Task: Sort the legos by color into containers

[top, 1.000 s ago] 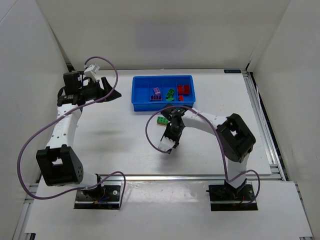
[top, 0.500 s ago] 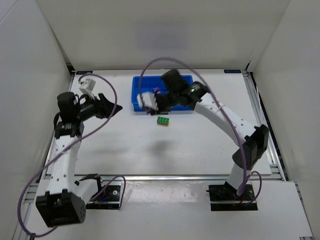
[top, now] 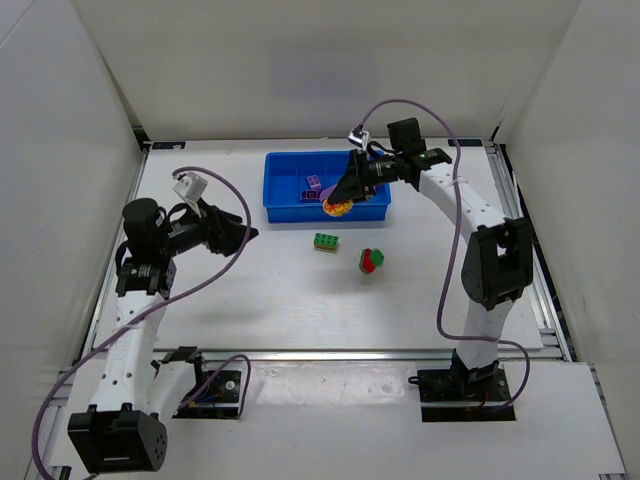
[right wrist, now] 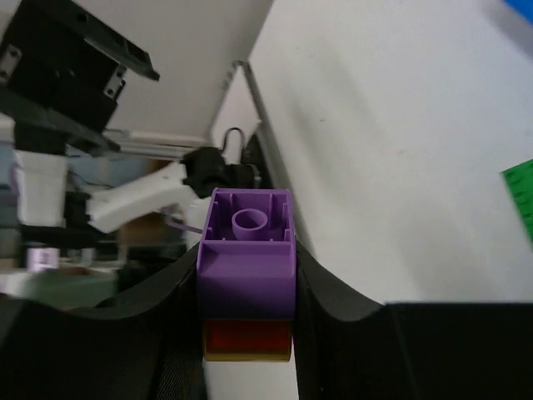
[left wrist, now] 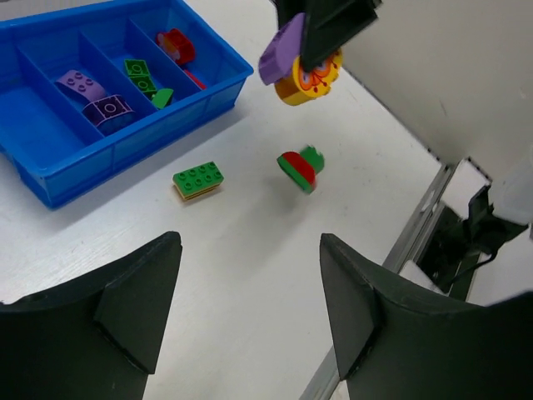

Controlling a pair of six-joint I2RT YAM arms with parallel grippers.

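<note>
The blue tray [top: 290, 160] stands at the back centre; in the left wrist view [left wrist: 150, 137] it holds purple bricks [left wrist: 79, 81], green bricks [left wrist: 137, 71] and red bricks [left wrist: 175, 42] in separate compartments. My right gripper [top: 345, 195] hovers over the tray's front edge, shut on a purple brick [right wrist: 247, 258] stacked on a yellow and red piece [right wrist: 247, 340]. A green brick [top: 325, 241] and a red-and-green piece [top: 371, 260] lie on the table in front of the tray. My left gripper [top: 240, 235] is open and empty, left of them.
White walls enclose the table on three sides. A metal rail [top: 525, 250] runs along the right edge. The right arm [top: 450, 190] reaches in from the right over the tray's corner. The left arm's purple cable [top: 210, 280] loops above the table's left part.
My right arm swung from low over the table up to the tray's front edge, holding the purple stack. A red-and-green piece now lies on the table. My left arm drew back nearer.
</note>
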